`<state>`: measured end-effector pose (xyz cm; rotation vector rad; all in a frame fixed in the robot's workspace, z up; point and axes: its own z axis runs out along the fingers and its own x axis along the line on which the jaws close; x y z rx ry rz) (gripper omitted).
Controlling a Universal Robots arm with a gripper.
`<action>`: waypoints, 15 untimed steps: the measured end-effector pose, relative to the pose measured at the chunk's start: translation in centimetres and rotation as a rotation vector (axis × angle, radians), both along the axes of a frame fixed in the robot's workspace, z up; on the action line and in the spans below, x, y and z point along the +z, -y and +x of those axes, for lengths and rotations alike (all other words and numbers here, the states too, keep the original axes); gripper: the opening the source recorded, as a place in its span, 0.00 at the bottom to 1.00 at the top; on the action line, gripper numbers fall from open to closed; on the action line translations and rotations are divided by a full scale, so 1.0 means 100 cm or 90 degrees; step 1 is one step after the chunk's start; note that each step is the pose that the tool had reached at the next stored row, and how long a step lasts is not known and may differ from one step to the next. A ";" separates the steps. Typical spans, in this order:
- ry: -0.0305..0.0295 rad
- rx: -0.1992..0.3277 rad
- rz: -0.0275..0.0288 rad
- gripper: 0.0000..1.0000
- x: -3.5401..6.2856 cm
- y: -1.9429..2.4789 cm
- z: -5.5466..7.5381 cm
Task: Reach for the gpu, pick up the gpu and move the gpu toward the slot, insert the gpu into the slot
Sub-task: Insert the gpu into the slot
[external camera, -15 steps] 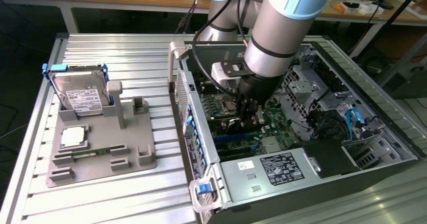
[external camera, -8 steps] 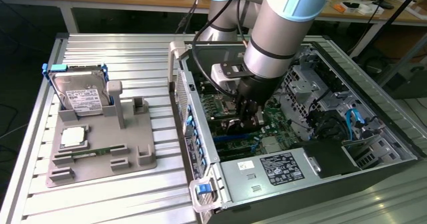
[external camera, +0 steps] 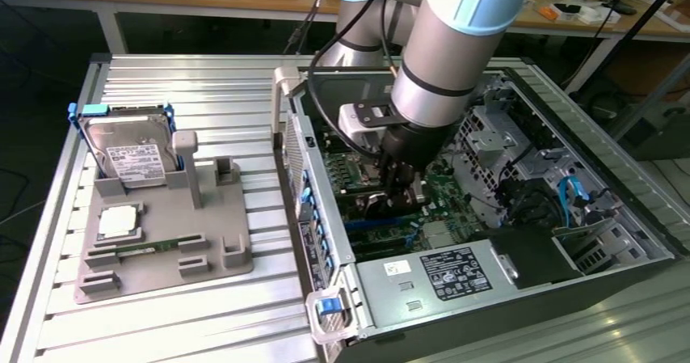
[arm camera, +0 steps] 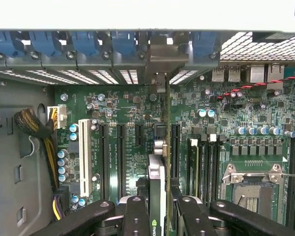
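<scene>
One arm reaches down into the open computer case [external camera: 289, 149], which lies on the ribbed metal worktop [external camera: 194, 80]. Its end effector [external camera: 390, 189] is low over the green motherboard [arm camera: 123, 105]. In the wrist view the two black fingers [arm camera: 136, 214] are clenched on the gpu [arm camera: 156, 182], one on each flat side. The gpu stands upright and edge-on between them, with its pale metal bracket [arm camera: 160, 61] against the rear wall of the case, among the row of blue clips. The card is in line with the black slot. I cannot tell if the card edge is fully seated in it. The square processor socket [arm camera: 253, 189] lies well apart from the card. On the exterior view's left, a grey holder [external camera: 161, 258] carries a hard drive [external camera: 128, 154].
</scene>
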<state>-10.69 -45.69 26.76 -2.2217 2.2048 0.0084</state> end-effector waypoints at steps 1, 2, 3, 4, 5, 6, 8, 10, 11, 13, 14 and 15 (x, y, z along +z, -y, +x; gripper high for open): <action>-0.0001 0.000 0.0000 0.27 0.0000 0.0000 -0.001; 0.0001 0.000 -0.0001 0.27 0.0000 0.0000 -0.001; 0.0003 0.000 -0.0001 0.27 -0.0001 0.0000 -0.001; 0.0005 0.000 -0.0001 0.27 -0.0004 0.0000 -0.001; 0.0008 0.000 -0.0002 0.27 -0.0012 0.0000 -0.001; 0.0010 0.000 -0.0003 0.27 -0.0018 0.0000 -0.001; 0.0018 0.000 -0.0002 0.27 -0.0034 0.0000 -0.001; 0.0023 0.000 -0.0001 0.27 -0.0044 0.0000 -0.001; 0.0026 0.000 -0.0002 0.27 -0.0047 0.0000 -0.001; 0.0026 0.000 -0.0003 0.27 -0.0048 0.0000 -0.001; 0.0027 0.000 -0.0005 0.27 -0.0048 0.0000 -0.001; 0.0030 0.000 -0.0006 0.27 -0.0044 0.0000 -0.001</action>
